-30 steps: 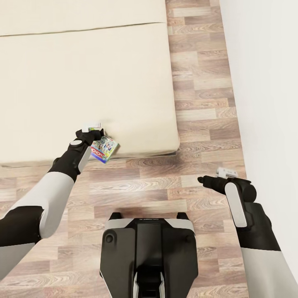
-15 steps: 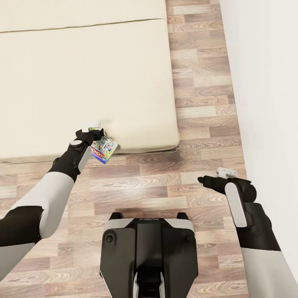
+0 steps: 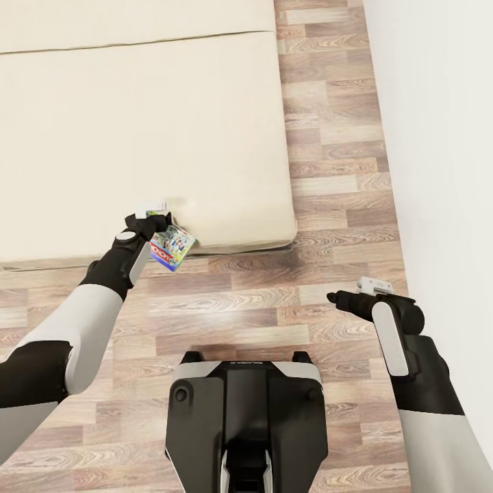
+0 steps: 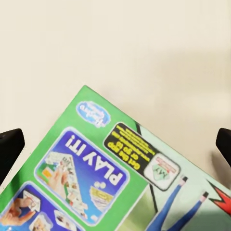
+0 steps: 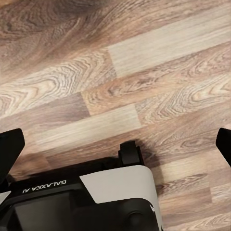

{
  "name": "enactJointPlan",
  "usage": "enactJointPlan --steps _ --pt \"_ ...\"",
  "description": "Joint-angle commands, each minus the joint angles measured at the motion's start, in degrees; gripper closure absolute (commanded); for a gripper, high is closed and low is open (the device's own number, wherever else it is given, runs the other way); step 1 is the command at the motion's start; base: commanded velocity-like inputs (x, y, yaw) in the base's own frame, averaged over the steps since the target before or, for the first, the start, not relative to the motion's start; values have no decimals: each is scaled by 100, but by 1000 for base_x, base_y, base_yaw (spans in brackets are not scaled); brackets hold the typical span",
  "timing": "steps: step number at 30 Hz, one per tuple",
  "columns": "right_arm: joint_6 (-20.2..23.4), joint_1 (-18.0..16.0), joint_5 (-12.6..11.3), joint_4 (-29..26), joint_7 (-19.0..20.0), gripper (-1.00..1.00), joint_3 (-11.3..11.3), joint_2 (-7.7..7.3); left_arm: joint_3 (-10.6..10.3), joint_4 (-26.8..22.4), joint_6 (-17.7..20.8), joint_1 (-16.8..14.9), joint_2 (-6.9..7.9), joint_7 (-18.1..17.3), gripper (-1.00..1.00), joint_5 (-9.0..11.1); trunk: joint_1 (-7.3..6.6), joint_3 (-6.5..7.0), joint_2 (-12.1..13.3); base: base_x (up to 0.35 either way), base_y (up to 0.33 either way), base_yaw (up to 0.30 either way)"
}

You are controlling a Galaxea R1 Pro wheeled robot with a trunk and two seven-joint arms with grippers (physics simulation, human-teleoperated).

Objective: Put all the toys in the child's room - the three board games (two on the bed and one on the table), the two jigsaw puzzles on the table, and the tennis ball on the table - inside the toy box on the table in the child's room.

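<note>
Head view: the left end effector [image 3: 152, 220] is open above one board game [image 3: 172, 248], a thin flat box with blue and green cartoon art, at the near edge of the bed [image 3: 137, 123]. The box rests tilted on the edge of the bed, its lower part over the wood-plank floor [image 3: 274, 287], not yet held. The left arm reaches forward with the elbow low and the wrist at mattress height. In the left wrist view the board game [image 4: 120, 178] lies between the dark fingertips [image 4: 9, 149] against the cream mattress. The right end effector [image 3: 342, 298] is held forward beside the white wall [image 3: 438, 137], jaws spread and holding nothing; the right wrist view looks down on the robot's base [image 5: 96, 202].
</note>
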Motion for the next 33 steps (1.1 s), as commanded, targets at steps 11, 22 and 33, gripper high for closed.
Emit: enactJointPlan --steps 11,22,33 --pt "18 -2 -60 0 -53 -100 1 -1 -6 -373 -4 0 3 371 -100 8 4 -6 -9 0 0 0" --pt "18 -2 -60 3 -53 -100 1 -1 3 -554 -6 0 8 674 -100 21 4 -6 -9 0 0 0" --pt "18 -2 -57 13 -53 -100 0 -9 65 -1075 358 8 53 657 -100 70 4 -6 -9 0 0 0"
